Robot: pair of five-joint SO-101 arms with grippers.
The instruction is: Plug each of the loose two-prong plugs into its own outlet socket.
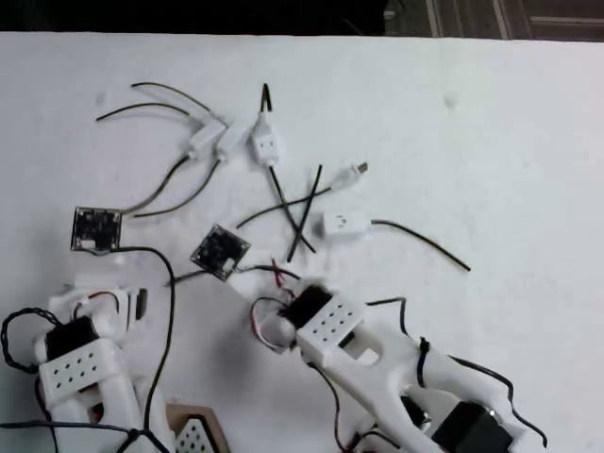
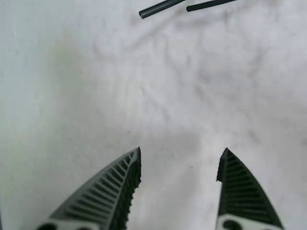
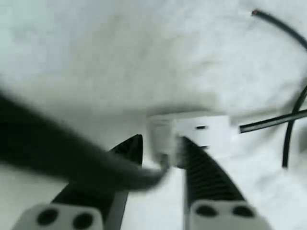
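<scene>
Across the white-clothed table (image 1: 528,142), with a dark room (image 1: 189,14) beyond its far edge, black cables (image 1: 283,203) lie crossed at mid-table. Two cable ends (image 2: 160,8) lie ahead of my left gripper (image 2: 182,151), which hangs spread over bare cloth. My right gripper (image 3: 162,140) is open at a white plug (image 3: 160,128) just beside a socket (image 3: 206,133); a blurred dark cable (image 3: 57,143) crosses in front of one finger.

Left end effector (image 2: 182,149), fingers (image 2: 120,187) spread wide apart.
</scene>
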